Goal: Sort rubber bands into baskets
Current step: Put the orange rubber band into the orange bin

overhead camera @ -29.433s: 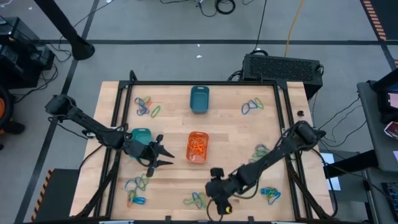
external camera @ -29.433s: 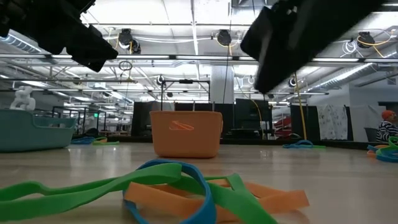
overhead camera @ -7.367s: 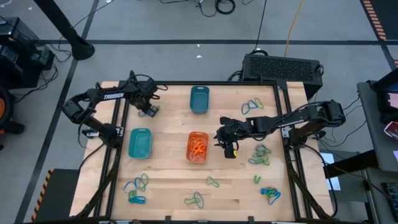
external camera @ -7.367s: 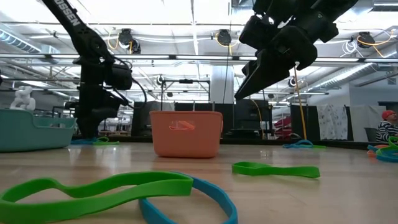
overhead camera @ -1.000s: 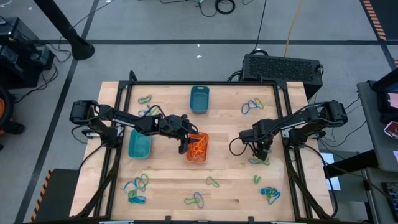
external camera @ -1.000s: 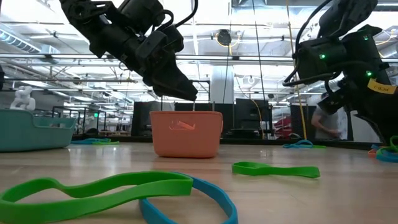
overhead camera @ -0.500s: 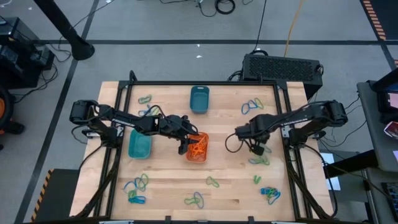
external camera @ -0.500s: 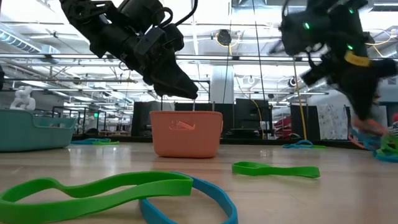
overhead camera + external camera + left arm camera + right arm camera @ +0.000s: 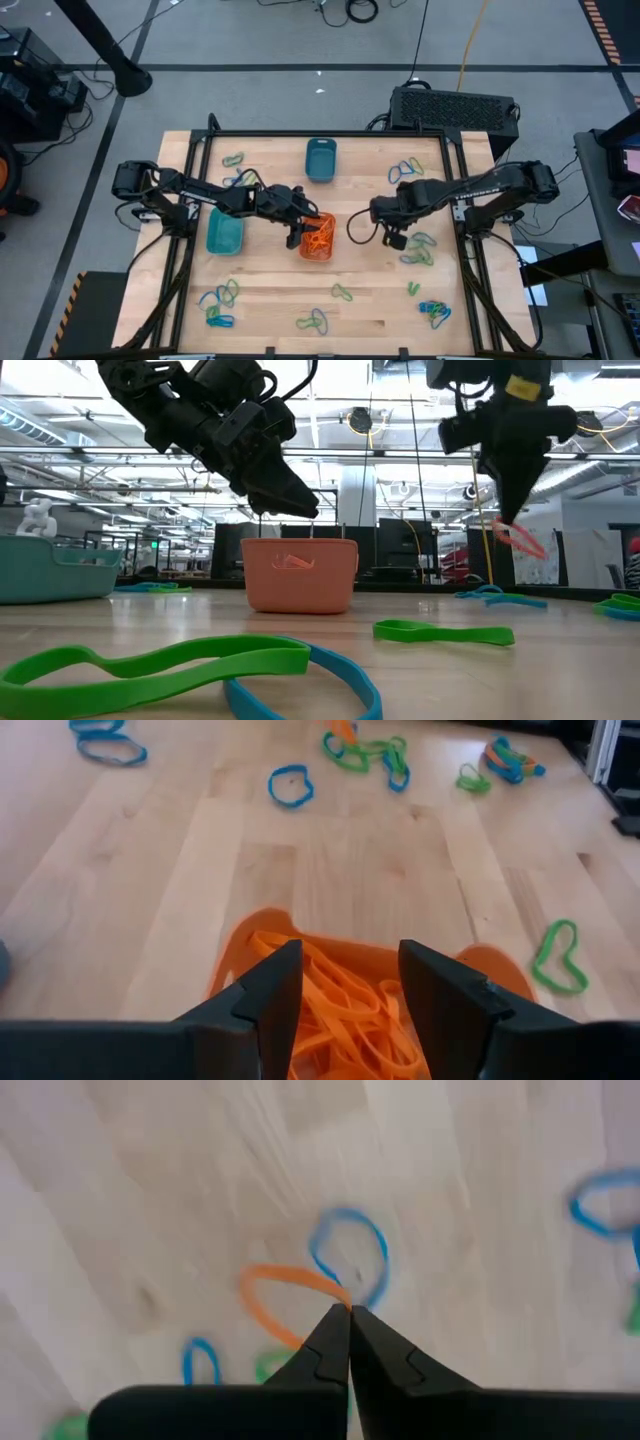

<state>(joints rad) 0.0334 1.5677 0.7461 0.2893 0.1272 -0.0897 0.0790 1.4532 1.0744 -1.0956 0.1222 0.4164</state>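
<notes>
A: On the table [image 9: 270, 285], how far is the sorting?
B: Early, I'd judge. The orange basket [image 9: 318, 237] holds a tangle of orange bands; the turquoise basket [image 9: 225, 230] and the teal basket [image 9: 320, 160] look empty from above.
A: And what's left?
B: Plenty. Mixed clusters of bands lie at the far left [image 9: 236, 170], far right [image 9: 405, 170], right edge [image 9: 418, 250], near left [image 9: 218, 305] and near right [image 9: 433, 313], with a few singles along the near side.
A: The arms?
B: The left gripper [image 9: 296, 232] hovers at the orange basket's rim, fingers partly open and empty. The right gripper [image 9: 392, 238] sits between that basket and the right-edge cluster, lifted off the wood, jaws pinched tight on an orange band [image 9: 285, 1295] that dangles from the tips.
A: So that one likely goes in the orange basket?
B: That's my guess.
A: The surface?
B: Pale wood planks inside a black frame.
A: The room?
B: Grey floor, black cables [image 9: 360, 10], a black box [image 9: 455, 108] behind the table; the low view shows a big hall with ceiling lights.
</notes>
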